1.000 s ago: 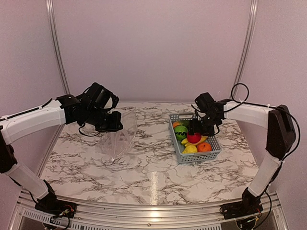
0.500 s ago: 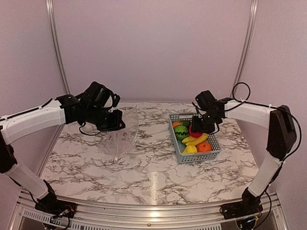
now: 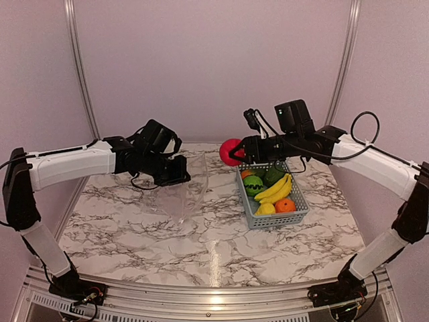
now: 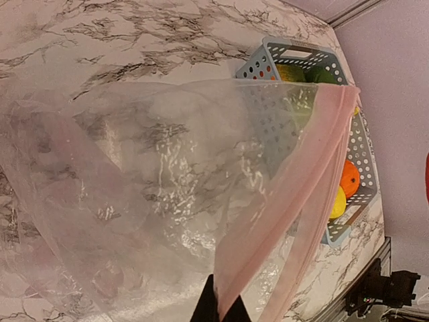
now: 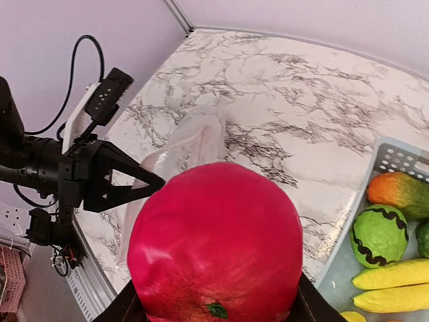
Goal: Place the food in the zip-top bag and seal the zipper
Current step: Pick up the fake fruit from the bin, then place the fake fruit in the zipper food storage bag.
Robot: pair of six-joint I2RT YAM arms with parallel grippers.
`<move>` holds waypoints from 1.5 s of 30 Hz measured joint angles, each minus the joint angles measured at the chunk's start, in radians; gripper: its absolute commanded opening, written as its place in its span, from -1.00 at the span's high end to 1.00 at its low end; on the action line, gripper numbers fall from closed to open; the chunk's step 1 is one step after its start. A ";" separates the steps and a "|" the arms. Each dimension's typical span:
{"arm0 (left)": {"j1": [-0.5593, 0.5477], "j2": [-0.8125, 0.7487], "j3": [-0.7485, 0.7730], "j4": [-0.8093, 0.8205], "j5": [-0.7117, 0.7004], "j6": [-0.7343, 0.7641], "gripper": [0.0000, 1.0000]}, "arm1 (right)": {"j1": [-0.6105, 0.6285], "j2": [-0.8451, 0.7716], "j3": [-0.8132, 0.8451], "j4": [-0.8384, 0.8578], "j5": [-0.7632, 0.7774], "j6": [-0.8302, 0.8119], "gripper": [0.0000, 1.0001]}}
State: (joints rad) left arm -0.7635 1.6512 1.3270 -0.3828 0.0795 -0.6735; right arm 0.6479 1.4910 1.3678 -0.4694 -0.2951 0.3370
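The right gripper [image 3: 236,152] is clenching a glossy round red plastic toy apple [image 3: 231,152] between its fingers and is holding it in the air above the marble-patterned table [image 3: 201,251], between the grey-blue slotted plastic basket [image 3: 278,223] and the large clear crinkly zip-top bag [image 3: 182,194]. In the right wrist view the apple [image 5: 214,245] is filling the lower middle of the picture, its skin shining and a small green leaf mark showing at the bottom. The left gripper [image 3: 176,176] is pinching the mouth edge of the bag and is lifting it, so the film is hanging in wrinkled, see-through folds with its lower part touching the table. In the left wrist view the fingertips [image 4: 218,310] are closing on the pink-tinted press-seal zipper [image 4: 315,174], whose two strips are standing apart, leaving the mouth gaping toward the basket. The rest of the food is lying in the basket: a striped green toy melon [image 3: 253,185], two yellow toy bananas [image 3: 275,190], a toy orange [image 3: 285,204] and a yellow toy lemon [image 3: 266,208], all well apart from the bag.
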 measured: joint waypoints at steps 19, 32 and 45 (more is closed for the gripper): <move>-0.005 0.033 0.084 0.064 0.087 -0.015 1.00 | 0.091 0.213 0.079 0.160 -0.210 0.008 0.42; -0.003 -0.016 0.071 0.144 0.078 -0.020 1.00 | 0.091 0.239 0.164 0.021 -0.064 -0.024 0.29; -0.008 -0.016 0.069 0.159 0.081 -0.023 1.00 | 0.100 0.307 0.285 -0.105 -0.063 -0.013 -0.60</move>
State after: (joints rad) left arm -0.7712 1.6352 1.3956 -0.2234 0.1608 -0.6964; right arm 0.7483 1.7981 1.6527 -0.5739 -0.3584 0.3241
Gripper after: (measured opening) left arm 0.009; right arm 0.785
